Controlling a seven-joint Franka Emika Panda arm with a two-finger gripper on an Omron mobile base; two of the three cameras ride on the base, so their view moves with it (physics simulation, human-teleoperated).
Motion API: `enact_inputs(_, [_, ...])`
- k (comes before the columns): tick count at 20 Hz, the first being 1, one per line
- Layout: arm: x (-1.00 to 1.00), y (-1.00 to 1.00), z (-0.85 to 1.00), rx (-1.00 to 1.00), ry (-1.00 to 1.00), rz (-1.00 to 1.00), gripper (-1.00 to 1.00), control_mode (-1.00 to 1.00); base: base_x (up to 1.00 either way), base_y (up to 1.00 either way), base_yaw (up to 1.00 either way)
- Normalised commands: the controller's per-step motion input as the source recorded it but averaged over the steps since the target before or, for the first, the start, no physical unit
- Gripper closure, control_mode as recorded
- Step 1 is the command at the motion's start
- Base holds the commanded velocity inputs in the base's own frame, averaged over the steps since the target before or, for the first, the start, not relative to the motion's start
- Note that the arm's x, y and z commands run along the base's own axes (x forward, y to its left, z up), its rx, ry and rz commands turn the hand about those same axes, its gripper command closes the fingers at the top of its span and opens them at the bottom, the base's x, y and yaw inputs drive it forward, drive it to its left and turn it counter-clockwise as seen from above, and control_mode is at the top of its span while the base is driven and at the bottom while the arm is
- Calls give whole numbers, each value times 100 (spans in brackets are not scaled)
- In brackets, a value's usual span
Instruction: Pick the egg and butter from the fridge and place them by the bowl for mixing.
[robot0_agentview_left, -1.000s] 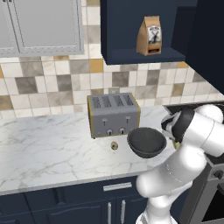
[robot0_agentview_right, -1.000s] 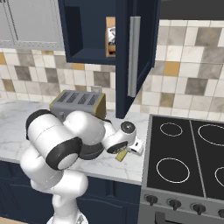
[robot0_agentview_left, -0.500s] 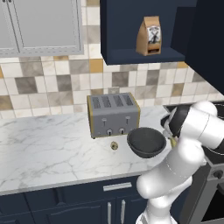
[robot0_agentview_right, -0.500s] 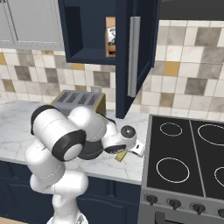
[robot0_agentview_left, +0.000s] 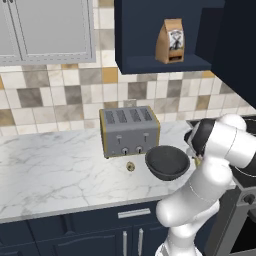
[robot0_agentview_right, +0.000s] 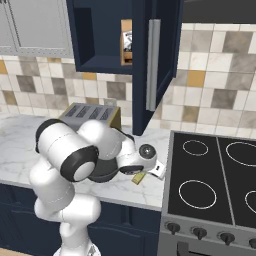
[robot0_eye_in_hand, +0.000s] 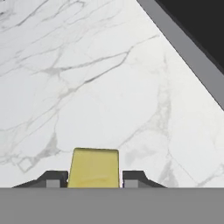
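The pale-yellow butter (robot0_eye_in_hand: 94, 167) sits between my gripper's (robot0_eye_in_hand: 93, 180) two dark fingertips, on the white marble counter (robot0_eye_in_hand: 96, 87). In the right base view the butter (robot0_agentview_right: 138, 178) lies on the counter, right of the dark bowl (robot0_agentview_right: 102, 173) and close to the stove. The bowl (robot0_agentview_left: 167, 162) stands in front of the toaster's right end. A tiny tan egg (robot0_agentview_left: 130, 166) lies on the counter just left of the bowl. The fridge is out of view.
A grey four-slot toaster (robot0_agentview_left: 129, 131) stands behind the bowl and egg. The black stove (robot0_agentview_right: 215, 180) borders the counter on the right, and its grey edge (robot0_eye_in_hand: 183, 52) runs near the butter. An open navy cabinet door (robot0_agentview_right: 155, 65) hangs above, with a brown bag (robot0_agentview_left: 169, 42) on the shelf.
The arm's elbow has swung a little toward the bowl and the butter has not moved. The bowl, egg and toaster have not moved.
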Motion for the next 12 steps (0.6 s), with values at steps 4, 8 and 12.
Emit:
enact_inputs(4, [-10, 6, 2, 0, -8, -6, -100, -100, 0, 0, 0])
enact_inputs(8, [-18, 0, 16, 0, -7, -8, -100, -100, 0, 0, 0])
enact_inputs(12, [-22, 12, 21, 0, -4, -9, -100, -100, 0, 0, 0])
